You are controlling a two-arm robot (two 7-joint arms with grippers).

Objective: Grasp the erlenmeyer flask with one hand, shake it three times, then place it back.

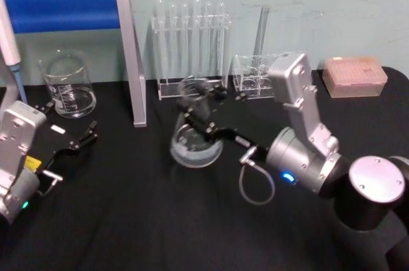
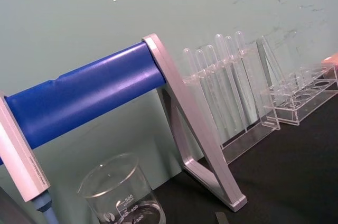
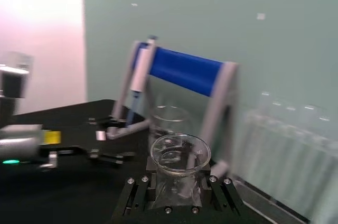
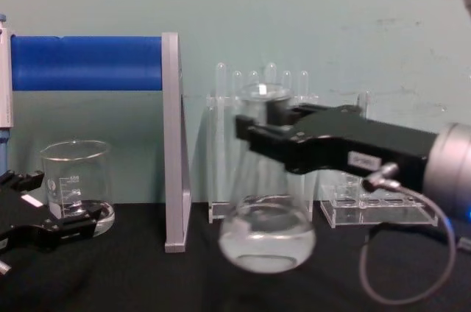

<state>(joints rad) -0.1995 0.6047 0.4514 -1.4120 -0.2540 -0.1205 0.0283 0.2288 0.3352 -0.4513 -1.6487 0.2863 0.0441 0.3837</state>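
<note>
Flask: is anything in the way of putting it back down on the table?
Nothing visible does. The right gripper grips the erlenmeyer flask by its neck; the beaker stands off to the left and the test tube rack behind.

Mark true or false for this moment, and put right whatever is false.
1. The right gripper is shut on the neck of the erlenmeyer flask. True.
2. The left gripper holds the beaker. False: it is open and holds nothing, just in front of the beaker.
3. The test tubes lie flat on the table. False: they stand upright at the back.
4. The beaker stands to the left of the grey leg of the blue-barred stand. True.
</note>
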